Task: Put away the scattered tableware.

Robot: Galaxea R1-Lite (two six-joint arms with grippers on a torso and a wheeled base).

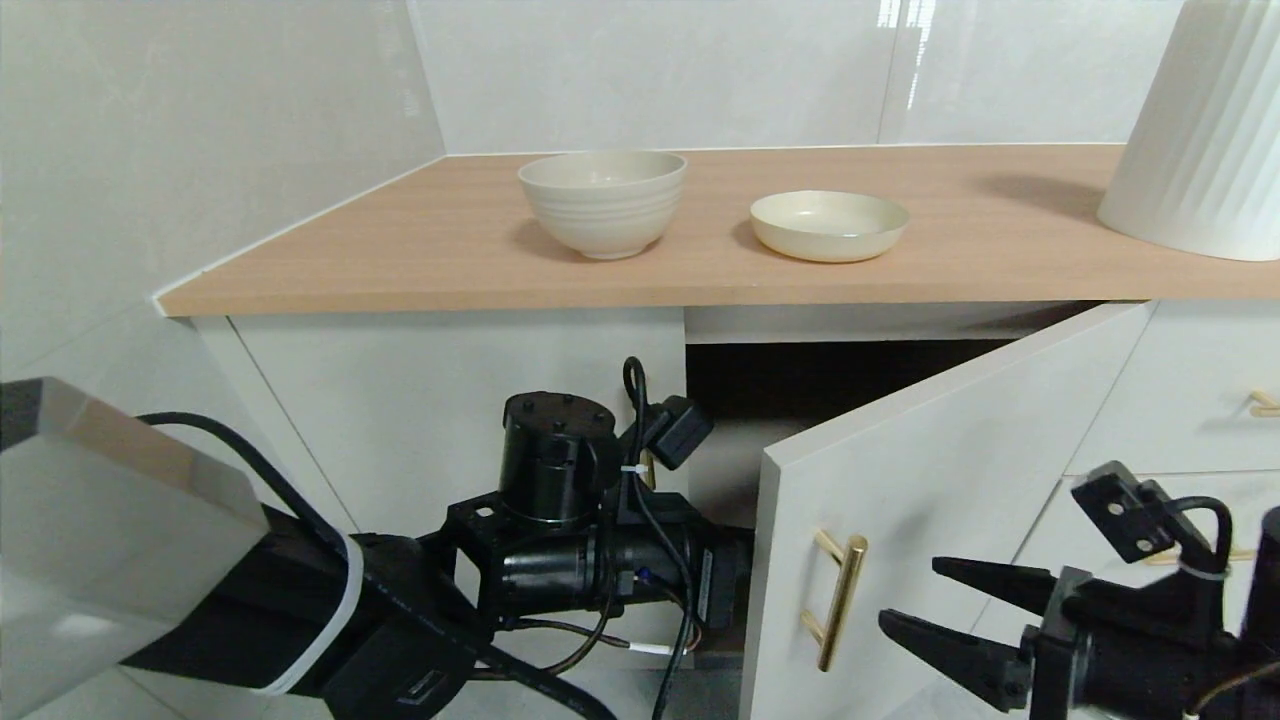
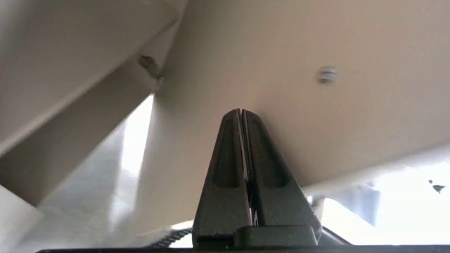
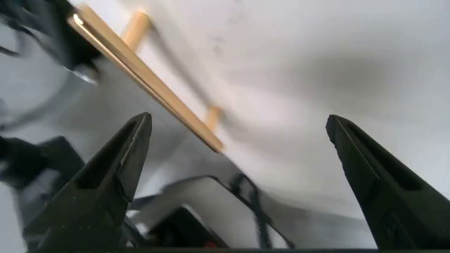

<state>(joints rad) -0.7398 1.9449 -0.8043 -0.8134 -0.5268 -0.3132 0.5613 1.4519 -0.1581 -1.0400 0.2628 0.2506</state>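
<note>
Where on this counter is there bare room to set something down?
Free: the counter between the left wall and the bowl, and the wide stretch between the shallow dish and the ribbed white container. Tight: the gap between bowl and dish, and the open cabinet's mouth, where the left arm sits.

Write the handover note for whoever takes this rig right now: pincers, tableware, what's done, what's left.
Left pincer: shut, empty, low at the cupboard opening.
Right pincer: open, empty, beside the door's gold handle.
Bowl and shallow dish: on the counter, apart, both upright.
Done: cupboard door stands open.
Left: move bowl and dish off the counter, probably into the cupboard.
</note>
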